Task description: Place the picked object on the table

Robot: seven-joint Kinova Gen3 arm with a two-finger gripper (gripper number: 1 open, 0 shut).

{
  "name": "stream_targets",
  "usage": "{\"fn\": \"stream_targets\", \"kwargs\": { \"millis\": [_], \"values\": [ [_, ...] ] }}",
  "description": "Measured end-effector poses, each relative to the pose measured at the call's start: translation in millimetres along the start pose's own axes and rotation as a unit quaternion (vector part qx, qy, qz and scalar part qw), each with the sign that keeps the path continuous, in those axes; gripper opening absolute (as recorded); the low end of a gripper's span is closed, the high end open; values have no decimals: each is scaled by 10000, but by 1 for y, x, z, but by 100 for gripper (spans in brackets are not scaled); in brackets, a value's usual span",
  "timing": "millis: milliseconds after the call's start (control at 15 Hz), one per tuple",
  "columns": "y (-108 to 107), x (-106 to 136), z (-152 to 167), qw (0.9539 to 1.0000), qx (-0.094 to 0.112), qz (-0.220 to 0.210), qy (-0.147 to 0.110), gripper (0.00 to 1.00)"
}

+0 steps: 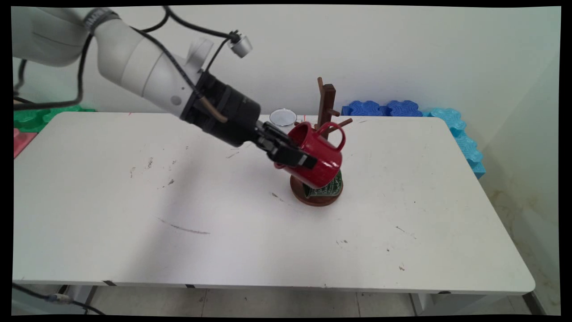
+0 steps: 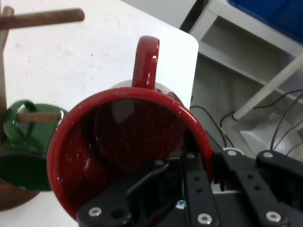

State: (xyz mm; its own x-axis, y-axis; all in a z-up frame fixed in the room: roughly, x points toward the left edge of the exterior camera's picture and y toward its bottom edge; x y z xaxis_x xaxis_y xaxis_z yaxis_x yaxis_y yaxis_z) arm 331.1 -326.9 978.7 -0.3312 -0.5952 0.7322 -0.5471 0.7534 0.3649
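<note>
- White wall behind; white desk (image 1: pixel 223 214), scuffed, with blue foam blocks (image 1: pixel 384 108) at its far right edge and green foam (image 1: pixel 31 117) at far left.
- Wooden mug tree (image 1: pixel 326 107) stands right of desk centre on a round base (image 1: pixel 313 199); a green mug (image 1: pixel 326 190) sits low at the base, partly hidden.
- Tool (image 1: pixel 292 156) reaches in from upper left, clamped on the rim wall of a red mug (image 1: pixel 319 156): one finger inside, one outside, per hand view.
- Red mug is held off the desk, tilted, mouth toward the arm, handle (image 1: pixel 337 134) on the far side next to the tree's pegs (image 1: pixel 342 122).
- Key relation: handle loop lies just beside a peg; cannot tell whether it is threaded over it or only in front.
- Hand view: handle (image 2: pixel 146 61) points up-frame, a peg (image 2: pixel 42 18) upper left, well apart from it.
- Small white mug (image 1: pixel 283 117) near the far edge, behind the tool.
</note>
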Motion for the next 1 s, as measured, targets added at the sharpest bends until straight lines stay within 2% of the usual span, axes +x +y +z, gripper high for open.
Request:
{"fn": "stream_targets", "kwargs": {
  "millis": [600, 1000],
  "values": [
    [-2, -34, -38, 9983, 122, 383, -425, 0],
    [-17, -69, -69, 9933, 279, 737, -843, 0]
  ]
}}
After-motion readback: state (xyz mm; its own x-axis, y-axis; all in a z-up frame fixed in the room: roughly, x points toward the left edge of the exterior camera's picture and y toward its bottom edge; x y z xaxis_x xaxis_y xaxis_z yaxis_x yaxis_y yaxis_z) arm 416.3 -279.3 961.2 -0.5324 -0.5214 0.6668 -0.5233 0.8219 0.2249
